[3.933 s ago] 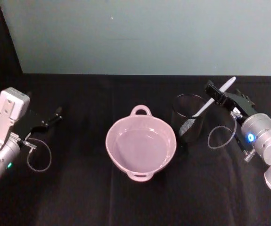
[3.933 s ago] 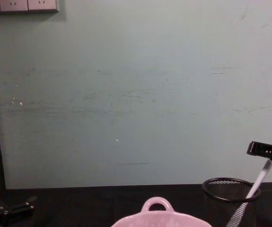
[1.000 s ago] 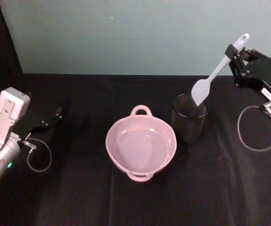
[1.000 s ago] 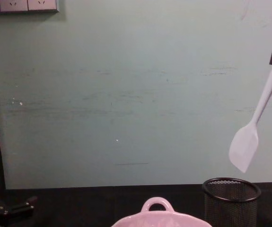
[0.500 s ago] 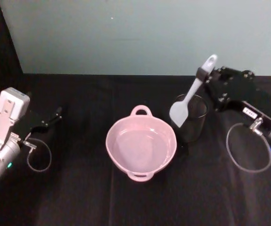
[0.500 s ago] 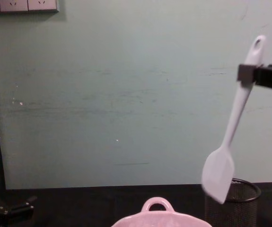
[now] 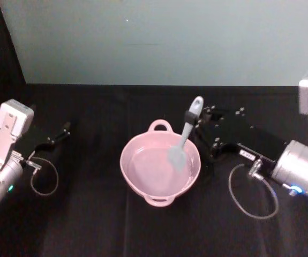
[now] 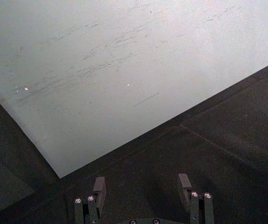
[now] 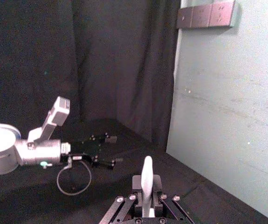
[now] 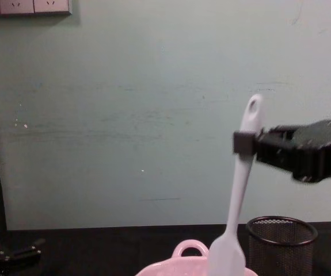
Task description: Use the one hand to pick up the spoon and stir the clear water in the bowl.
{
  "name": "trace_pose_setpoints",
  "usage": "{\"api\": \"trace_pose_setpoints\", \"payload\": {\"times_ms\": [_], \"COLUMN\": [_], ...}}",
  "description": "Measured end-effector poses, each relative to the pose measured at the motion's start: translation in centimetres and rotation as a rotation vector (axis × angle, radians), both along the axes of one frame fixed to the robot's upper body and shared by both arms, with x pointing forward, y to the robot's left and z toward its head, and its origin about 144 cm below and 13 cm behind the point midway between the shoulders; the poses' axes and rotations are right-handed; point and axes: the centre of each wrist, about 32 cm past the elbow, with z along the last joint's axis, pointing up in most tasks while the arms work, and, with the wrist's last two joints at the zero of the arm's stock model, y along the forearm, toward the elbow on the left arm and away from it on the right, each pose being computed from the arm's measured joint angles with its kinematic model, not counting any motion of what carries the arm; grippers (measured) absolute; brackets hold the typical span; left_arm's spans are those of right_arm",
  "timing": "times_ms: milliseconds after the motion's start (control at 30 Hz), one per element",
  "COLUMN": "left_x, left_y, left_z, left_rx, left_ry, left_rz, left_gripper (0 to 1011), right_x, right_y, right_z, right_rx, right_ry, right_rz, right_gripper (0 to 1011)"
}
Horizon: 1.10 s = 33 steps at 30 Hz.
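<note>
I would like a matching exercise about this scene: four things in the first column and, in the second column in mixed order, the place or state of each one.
1. white long-handled spoon
2. pale pink glossy bowl
3. black wire-mesh cup
4. left gripper

A. open, parked at the table's left side
B. in the middle of the black table
C. clamped in the right gripper, blade over the bowl
D. standing just right of the bowl

Pairs: 1-C, 2-B, 3-D, 4-A.

The black bench holds the pink bowl in the middle, with the black mesh cup just beside it.
</note>
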Motion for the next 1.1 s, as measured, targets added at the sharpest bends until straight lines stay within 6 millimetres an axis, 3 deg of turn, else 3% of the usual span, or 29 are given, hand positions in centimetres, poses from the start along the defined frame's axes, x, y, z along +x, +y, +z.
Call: {"api": "trace_pose_setpoints", "payload": {"times_ms": [467, 1100], "left_x": [0.0, 0.0], "left_y": [0.0, 0.0], "left_z": [0.0, 0.0], "left_rx": [0.0, 0.0], "left_ry": [0.0, 0.0], "left_rz": [0.0, 0.0], "left_gripper": [1011, 1011], "right_x": [2.2, 2.6], "right_y": [1.8, 4.3], "right_z": [-3.4, -5.0], "right_rx": [-0.027, -0.003], "right_ry": [0.016, 0.083], "right_rz": [-0.032, 0.063], "right_gripper": [129, 129]}}
